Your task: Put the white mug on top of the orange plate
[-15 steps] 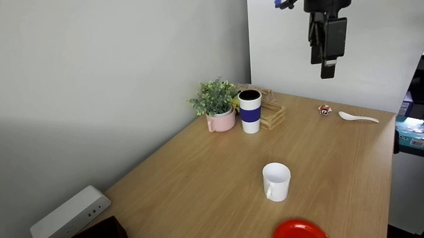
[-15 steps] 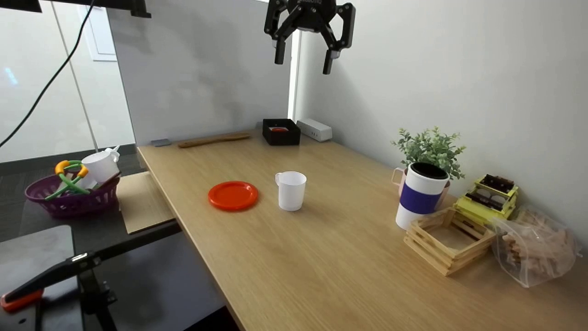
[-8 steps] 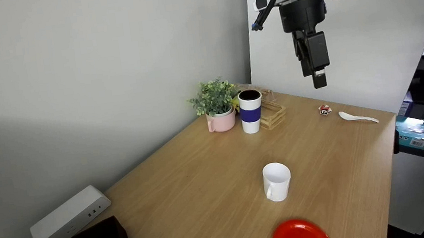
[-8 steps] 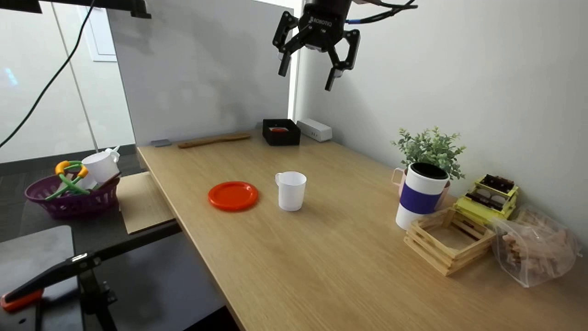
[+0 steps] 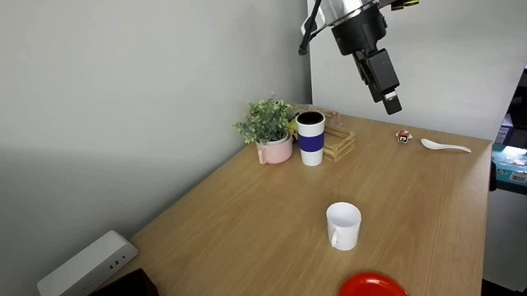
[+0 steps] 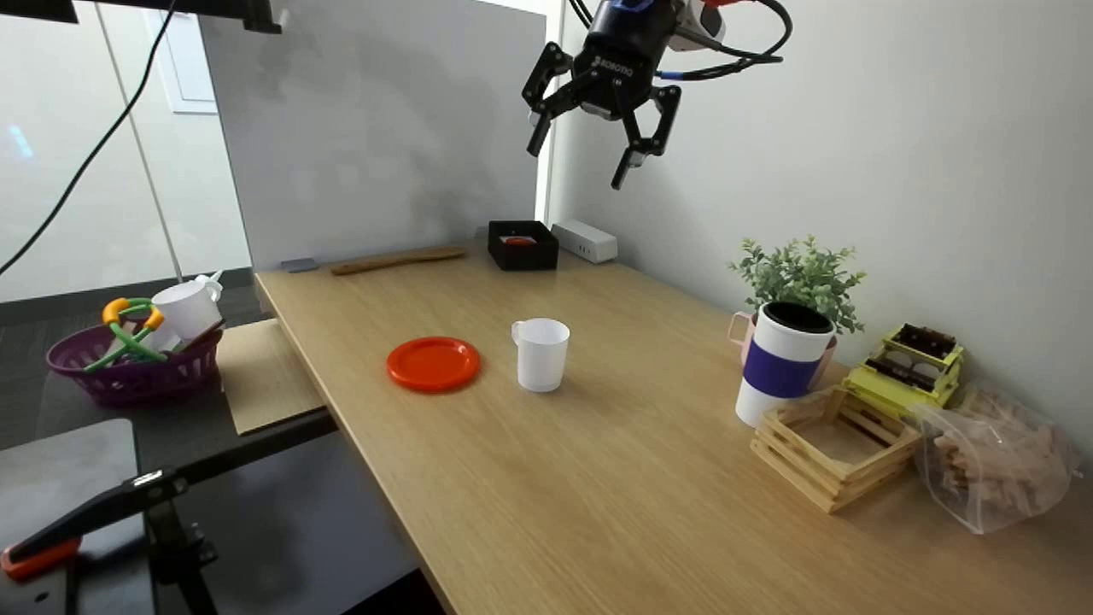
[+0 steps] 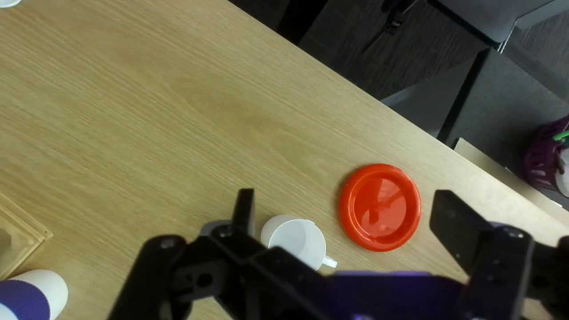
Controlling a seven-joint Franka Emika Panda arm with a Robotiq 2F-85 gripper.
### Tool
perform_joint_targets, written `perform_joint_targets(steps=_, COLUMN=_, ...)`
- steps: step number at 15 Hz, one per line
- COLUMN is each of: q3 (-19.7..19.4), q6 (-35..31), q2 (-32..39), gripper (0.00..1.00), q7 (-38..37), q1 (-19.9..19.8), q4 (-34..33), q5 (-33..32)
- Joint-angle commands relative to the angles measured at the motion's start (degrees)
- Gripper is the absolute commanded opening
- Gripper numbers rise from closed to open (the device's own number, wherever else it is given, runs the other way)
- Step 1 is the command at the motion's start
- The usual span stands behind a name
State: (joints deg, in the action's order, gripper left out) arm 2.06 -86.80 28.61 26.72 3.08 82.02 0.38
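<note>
None of the task was done yet: in an exterior view the white mug stood upright on the wood-grain table, the red-orange plate near it at nine o'clock. The gripper hung high above, jaws spread, gripping nothing; grasp, lift and placing remained. The blue-sleeved tumbler at the mug's three and black tray at its twelve, well apart, seemed unlikely to obstruct.

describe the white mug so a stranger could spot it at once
On the wooden table, find the round red-orange plate. The white mug stands upright beside it, not touching. It is short and plain white, unlike the taller, purple-banded tumbler.
</note>
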Motion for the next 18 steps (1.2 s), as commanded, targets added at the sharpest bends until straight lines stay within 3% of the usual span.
perform_joint_targets(steps=1, q3=1.48, q6=0.43, q2=0.47, gripper=1.00, q7=-0.42, q1=-1.11, q4=-0.78, q5=-0.63)
perform_joint_targets(steps=6, q3=1.39, q6=-2.13, q2=-0.90, gripper=1.00, q7=-1.22, q1=-1.07, q4=0.98, q5=-0.63)
perform_joint_targets(steps=18, q3=3.22, q6=-3.63, q2=5.98, gripper=1.00, q7=-1.94, q1=0.04, q4=-2.31, q5=-0.98)
